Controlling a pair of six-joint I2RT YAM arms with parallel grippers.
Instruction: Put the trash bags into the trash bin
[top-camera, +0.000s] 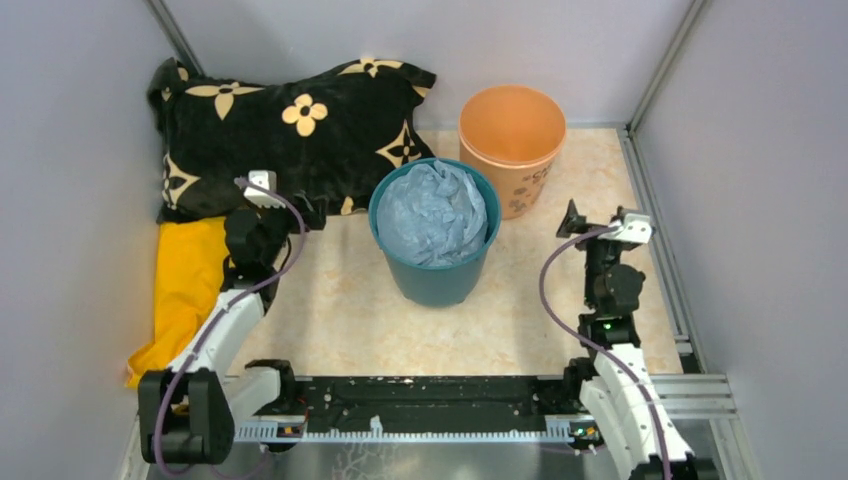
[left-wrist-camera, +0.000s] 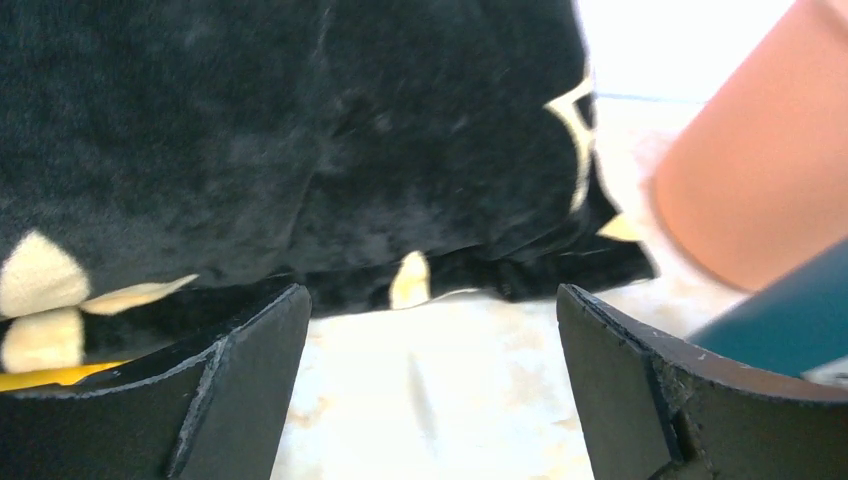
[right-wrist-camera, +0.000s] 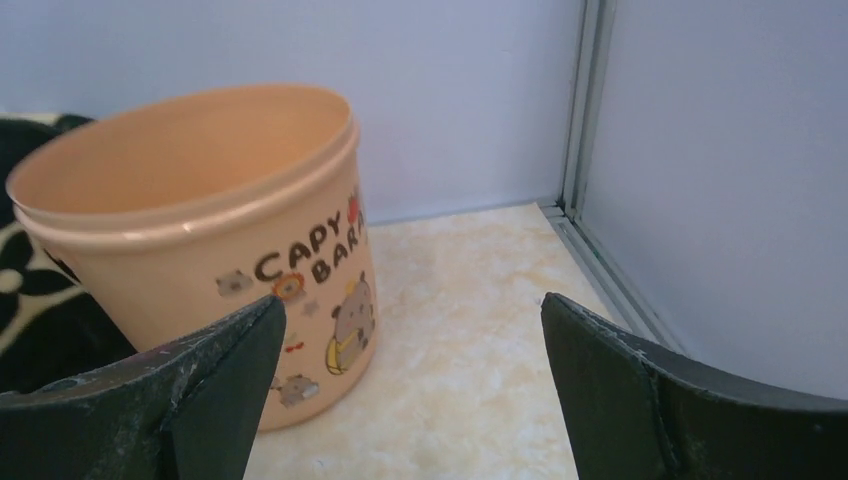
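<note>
Marbled tabletop (top-camera: 340, 310) is walled in grey. The left gripper (left-wrist-camera: 430, 297) is spread, empty. The trash bags (top-camera: 433, 213) are bunched in the teal bucket (top-camera: 435, 285); a top fold should be pinched and lifted to the trash bin (top-camera: 522, 185) behind. The right gripper (right-wrist-camera: 412, 303) is spread, empty.

Trash bags (top-camera: 434, 215) lie in bucket (top-camera: 433, 283) before trash bin (top-camera: 524, 186).

The trash bin (top-camera: 512, 125) is peach-orange, printed with small brown and yellow cartoon animals and dark brown lettering. The bucket (top-camera: 435, 280) is dark teal and the crumpled trash bags (top-camera: 432, 212) are pale blue. The cushion (top-camera: 290, 130) is black with cream-yellow flower and four-point star motifs. The cloth (top-camera: 185, 285) is bright yellow. The surface (top-camera: 340, 320) is cream with tan marbling.
</note>
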